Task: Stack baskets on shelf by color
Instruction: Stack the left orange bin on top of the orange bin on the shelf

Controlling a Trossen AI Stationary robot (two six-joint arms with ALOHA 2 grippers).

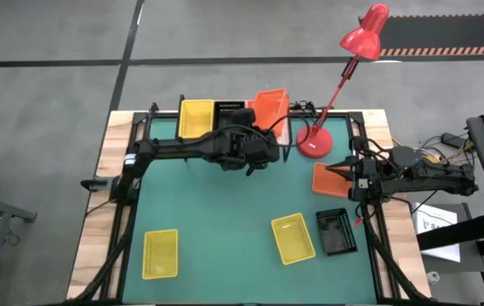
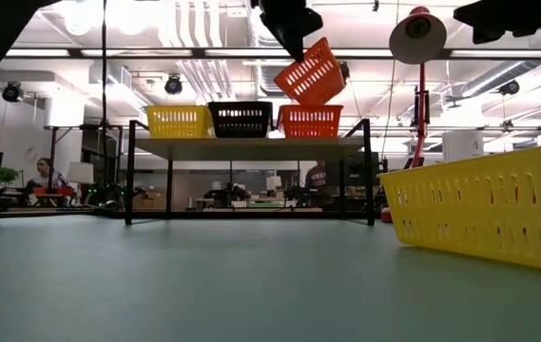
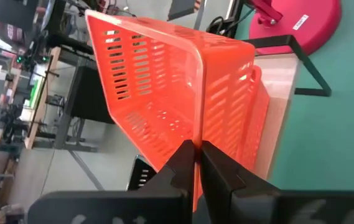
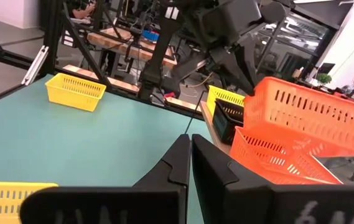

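Note:
A light-wood shelf stands at the table's far edge and carries a yellow basket, a black basket and an orange-red basket. My left gripper is shut on a second orange-red basket, tilted in the air just above the one on the shelf. My right gripper is shut with nothing between its fingers. It stands at the table's right side, beside a third orange-red basket lying on the mat. My left gripper pinches the orange-red basket by a side wall at its rim, one finger on either face. The fingers come from above, slanting toward the far edge. The basket is lifted clear and tilted, hanging below the fingers over the shelf's right end.
Two yellow baskets and a black basket lie on the near half of the green mat. A pink-red desk lamp stands with its base right of the shelf and its head beyond the far edge.

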